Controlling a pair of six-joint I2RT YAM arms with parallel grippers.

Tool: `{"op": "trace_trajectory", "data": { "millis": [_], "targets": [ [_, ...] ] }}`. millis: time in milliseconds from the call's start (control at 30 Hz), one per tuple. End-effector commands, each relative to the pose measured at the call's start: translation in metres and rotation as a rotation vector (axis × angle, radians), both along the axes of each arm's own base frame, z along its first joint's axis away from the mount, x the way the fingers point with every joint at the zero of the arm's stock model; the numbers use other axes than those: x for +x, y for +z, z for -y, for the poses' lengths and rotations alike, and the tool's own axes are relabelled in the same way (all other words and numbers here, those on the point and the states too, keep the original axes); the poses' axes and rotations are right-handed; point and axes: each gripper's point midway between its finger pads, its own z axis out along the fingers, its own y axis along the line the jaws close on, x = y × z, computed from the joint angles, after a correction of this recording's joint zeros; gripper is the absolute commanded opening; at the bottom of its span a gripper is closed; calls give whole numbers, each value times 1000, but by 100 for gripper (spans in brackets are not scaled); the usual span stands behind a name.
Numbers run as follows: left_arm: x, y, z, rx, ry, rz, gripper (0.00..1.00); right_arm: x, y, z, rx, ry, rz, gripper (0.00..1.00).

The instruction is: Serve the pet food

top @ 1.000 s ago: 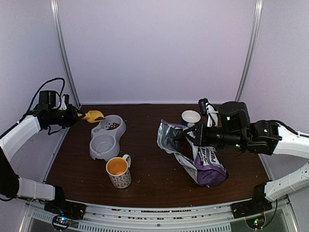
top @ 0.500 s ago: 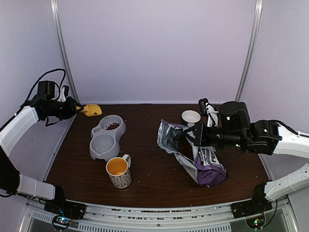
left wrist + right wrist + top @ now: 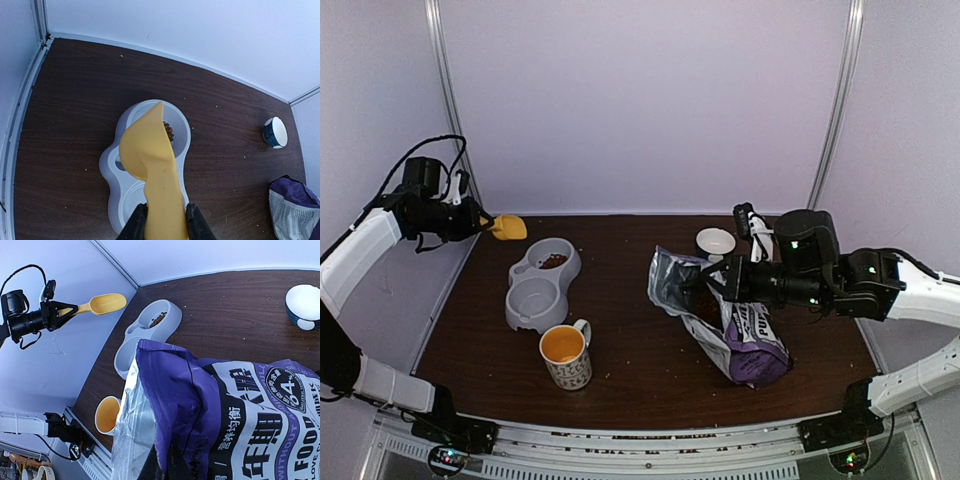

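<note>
Spreading across the lower frame, the dark bench (image 3: pixel 640 350) carries everything. Right of centre lies the purple bag (image 3: pixel 740 335), the rim of its open mouth pinched tight in the right hand (image 3: pixel 705 285). Left of centre sits the grey double bowl (image 3: pixel 542 285), with the mug (image 3: pixel 565 357) below it. At upper left, the left hand (image 3: pixel 470 222) grips the yellow scoop (image 3: pixel 508 228) by its handle, in the air. The pet food (image 3: pixel 554 261) lies in the bowl's upper compartment.

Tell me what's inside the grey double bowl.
The bowl's far compartment holds brown kibble; the near one looks empty. From the left wrist, the yellow scoop covers part of both.
</note>
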Motion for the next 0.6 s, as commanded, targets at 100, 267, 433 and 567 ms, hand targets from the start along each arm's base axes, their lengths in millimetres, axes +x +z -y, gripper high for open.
{"op": "trace_trajectory", "data": {
  "millis": [100, 267, 433, 567],
  "targets": [
    [-3, 25, 0, 108, -22, 94, 0, 5, 3, 10, -16, -40, 12, 0],
    [-2, 26, 9, 116, -68, 98, 0, 5, 3, 9, -19, -37, 10, 0],
    [-1, 25, 14, 155, -91, 93, 0, 5, 1, 11, -20, -41, 8, 0],
    [-2, 26, 12, 173, -80, 91, 0, 4, 0, 12, -21, -44, 6, 0]
  ]
}}
